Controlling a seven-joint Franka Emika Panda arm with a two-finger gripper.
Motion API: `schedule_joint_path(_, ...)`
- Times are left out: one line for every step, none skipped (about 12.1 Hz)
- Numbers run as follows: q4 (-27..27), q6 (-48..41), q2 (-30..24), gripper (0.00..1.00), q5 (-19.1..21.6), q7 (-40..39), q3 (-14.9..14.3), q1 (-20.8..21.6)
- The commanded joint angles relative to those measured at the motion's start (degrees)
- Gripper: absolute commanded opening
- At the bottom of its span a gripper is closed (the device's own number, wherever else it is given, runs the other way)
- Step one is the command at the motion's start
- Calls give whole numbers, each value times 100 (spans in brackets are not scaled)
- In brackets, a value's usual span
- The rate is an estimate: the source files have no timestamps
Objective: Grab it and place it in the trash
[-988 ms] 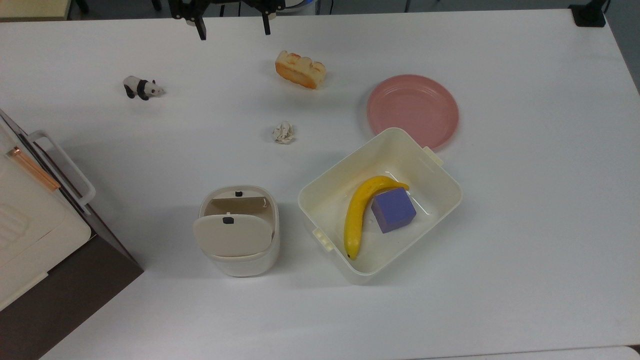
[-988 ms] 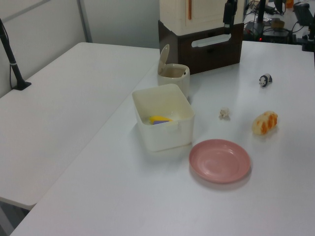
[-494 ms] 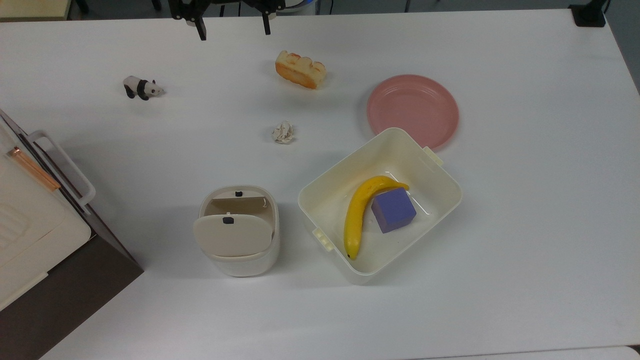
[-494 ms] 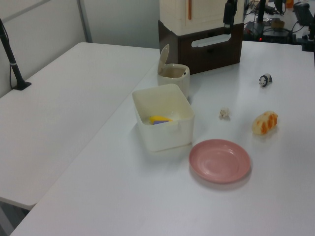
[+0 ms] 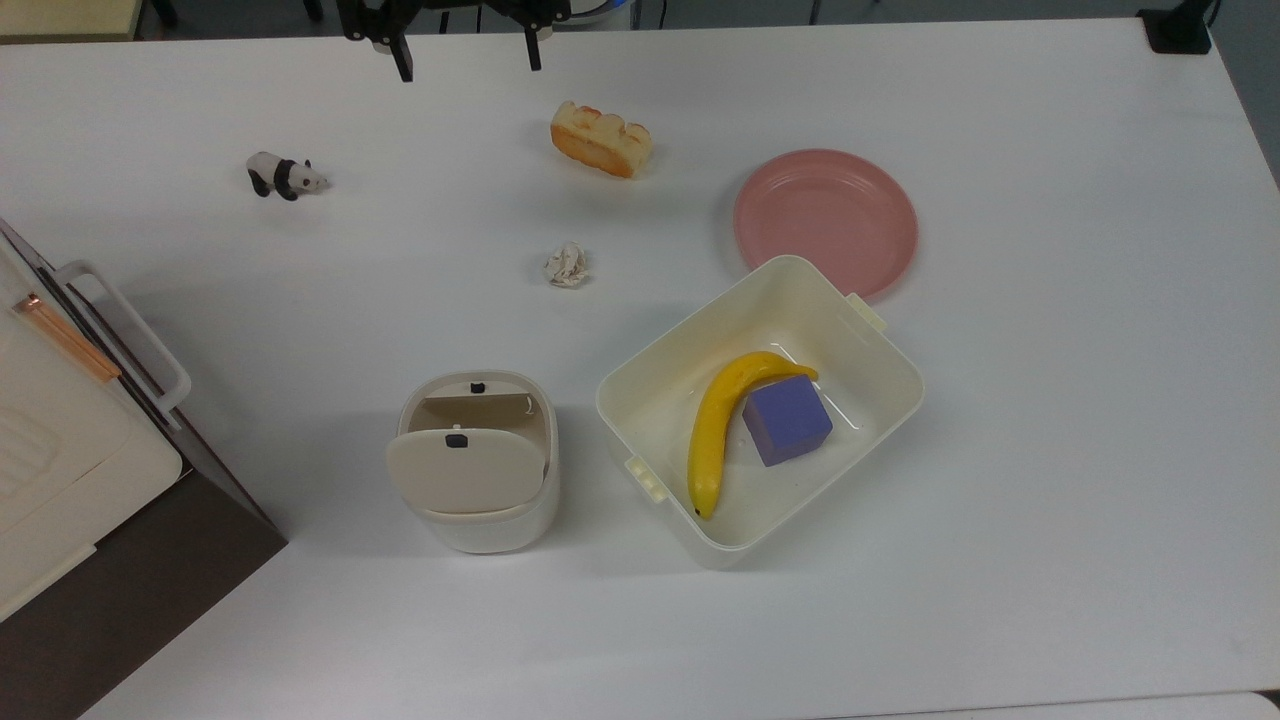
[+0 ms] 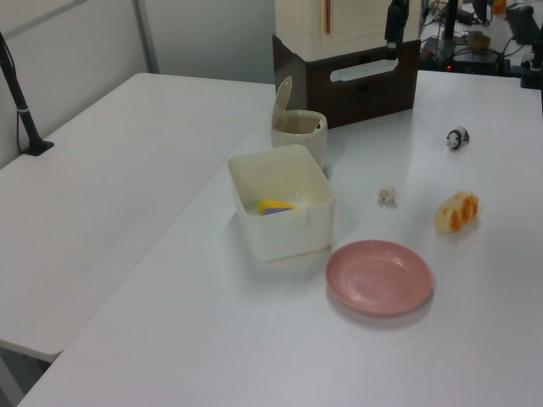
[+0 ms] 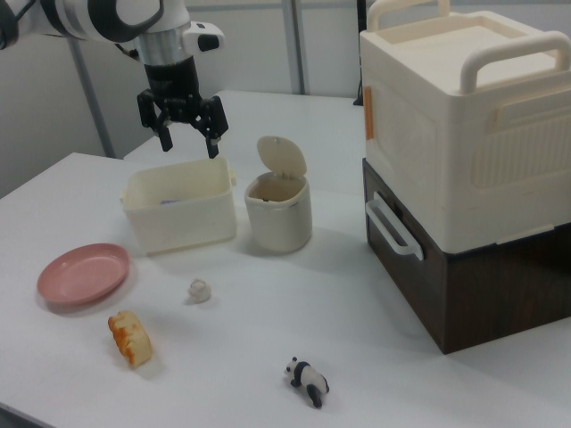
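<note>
One crumpled paper ball (image 5: 567, 266) lies loose on the worktop (image 5: 1050, 350), well apart from the trash bin (image 5: 478, 462) whose flap stands open to receive it, while the gripper (image 7: 186, 127) hangs high with fingers (image 7: 213, 141) spread wide, empty.

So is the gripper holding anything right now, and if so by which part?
Nothing is held. The gripper hangs open and empty above the table, while the crumpled paper ball lies untouched on the table.

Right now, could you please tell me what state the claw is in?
Claw: open, holding nothing, hanging in the air well away from the paper ball.
</note>
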Motion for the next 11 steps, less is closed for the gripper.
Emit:
schedule_joint_path(-4, 37, 137, 100, -57, -123, 9, 10)
schedule_joint_path(-22, 151, 207, 100, -57, -96, 27, 10)
schedule_joint_path(-83, 169, 208, 100, -48, -96, 45, 10)
schedule_joint_path(-205, 283, 216, 100, -48, -88, 62, 10)
schedule_joint_path(-406, 579, 304, 100, -66, -44, 62, 45)
schedule_joint_path(-400, 878, 565, 100, -118, 209, 62, 88)
schedule_joint_path(-243, 1108, 916, 100, -345, 455, 62, 132)
schedule_joint_path(-146, 1214, 1172, 100, -599, 666, 71, 194)
schedule_joint_path(-223, 1459, 1235, 100, -837, 721, 88, 212)
schedule_joint_path(-494, 1740, 1227, 100, -970, 739, 184, 186)
schedule_joint_path(-635, 1917, 1227, 100, -1119, 852, 238, 168)
